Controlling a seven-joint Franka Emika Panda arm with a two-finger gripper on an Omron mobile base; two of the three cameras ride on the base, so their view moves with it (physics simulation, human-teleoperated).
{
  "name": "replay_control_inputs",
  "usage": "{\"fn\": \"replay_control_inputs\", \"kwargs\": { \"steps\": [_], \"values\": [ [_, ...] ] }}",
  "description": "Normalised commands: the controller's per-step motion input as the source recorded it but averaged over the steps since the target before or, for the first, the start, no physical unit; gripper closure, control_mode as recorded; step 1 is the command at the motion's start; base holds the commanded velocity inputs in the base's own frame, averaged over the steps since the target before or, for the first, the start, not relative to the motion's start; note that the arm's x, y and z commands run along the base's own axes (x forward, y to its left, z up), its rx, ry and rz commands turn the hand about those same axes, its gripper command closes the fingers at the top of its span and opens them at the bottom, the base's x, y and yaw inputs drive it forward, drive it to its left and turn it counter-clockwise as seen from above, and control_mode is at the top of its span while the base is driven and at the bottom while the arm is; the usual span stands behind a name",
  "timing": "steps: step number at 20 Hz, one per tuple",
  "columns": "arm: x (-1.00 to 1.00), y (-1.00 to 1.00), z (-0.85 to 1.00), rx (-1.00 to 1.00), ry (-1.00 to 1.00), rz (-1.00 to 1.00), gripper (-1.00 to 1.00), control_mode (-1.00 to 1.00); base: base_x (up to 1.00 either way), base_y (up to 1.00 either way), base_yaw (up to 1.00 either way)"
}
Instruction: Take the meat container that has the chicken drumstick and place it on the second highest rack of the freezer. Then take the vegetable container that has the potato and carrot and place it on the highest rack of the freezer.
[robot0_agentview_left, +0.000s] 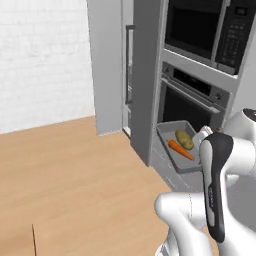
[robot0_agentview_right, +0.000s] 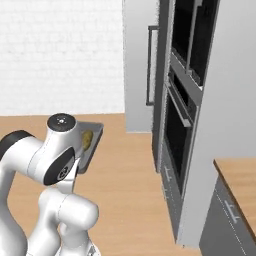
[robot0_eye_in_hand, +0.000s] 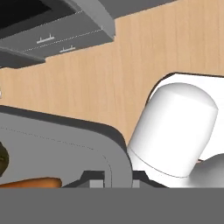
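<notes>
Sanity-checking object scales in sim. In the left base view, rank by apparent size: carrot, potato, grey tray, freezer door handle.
Largest to smallest as they look:
1. freezer door handle, longest
2. grey tray
3. carrot
4. potato
Carrot is longer, potato fatter: close. The handle stands farther away.

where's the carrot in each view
left base view: the carrot lies in the grey vegetable container, right of centre, just in front of the potato.
right base view: not visible; the arm covers most of the container.
hand view: orange strip at the bottom left, inside the container's rim.
Shared landmark: the grey container itself.
</notes>
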Motion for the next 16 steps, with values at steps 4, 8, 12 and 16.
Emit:
{"fn": "replay_control_inputs", "kwargs": {
  "steps": [4,8,12,16],
  "values": [
    [0.0,0.0,0.0,0.0,0.0,0.0,1.0,1.0,0.94,0.29,0.54],
    [0.0,0.0,0.0,0.0,0.0,0.0,1.0,1.0,1.0,0.0,0.32],
    [0.0,0.0,0.0,0.0,0.0,0.0,1.0,1.0,1.0,0.0,0.21],
    [0.0,0.0,0.0,0.0,0.0,0.0,1.0,1.0,1.0,0.0,0.05]
  ]
}}
